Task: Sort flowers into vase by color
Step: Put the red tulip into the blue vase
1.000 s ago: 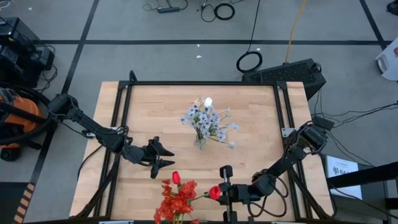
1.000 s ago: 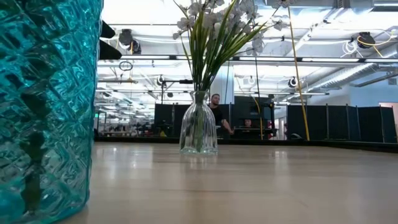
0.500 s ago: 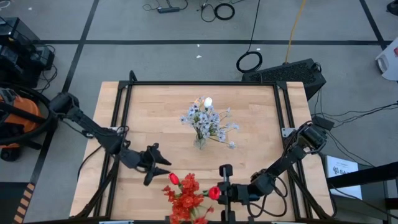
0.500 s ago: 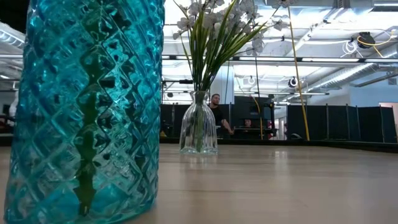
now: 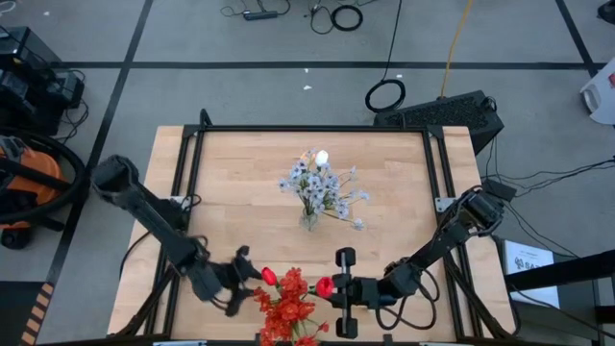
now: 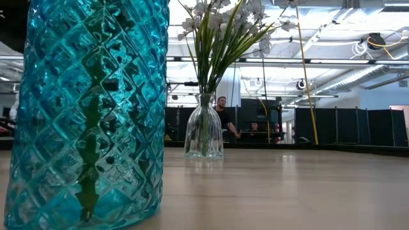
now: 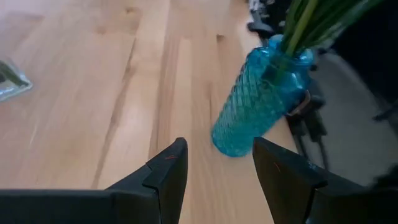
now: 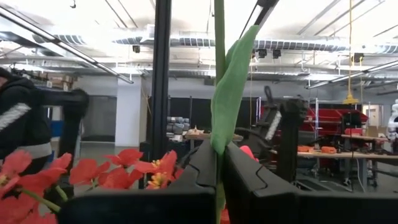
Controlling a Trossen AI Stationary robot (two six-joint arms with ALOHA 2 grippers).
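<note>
1. While the left end effector [image 5: 242,280] slides nearer, fingers spread, the teal vase [image 7: 261,99] of red blooms [image 5: 285,309] sits at the worktop's [image 5: 240,183] front edge.
2. Right end effector [image 5: 338,290], clamped on a red tulip [image 5: 325,285], has edged slightly left.

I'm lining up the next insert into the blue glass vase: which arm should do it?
Probably the right: its gripper is shut on a red tulip stem beside the blue glass vase. The left gripper is open and empty.

Bright overhead ceiling lights [image 6: 332,25] glare; left wrist view motion-blurred.
</note>
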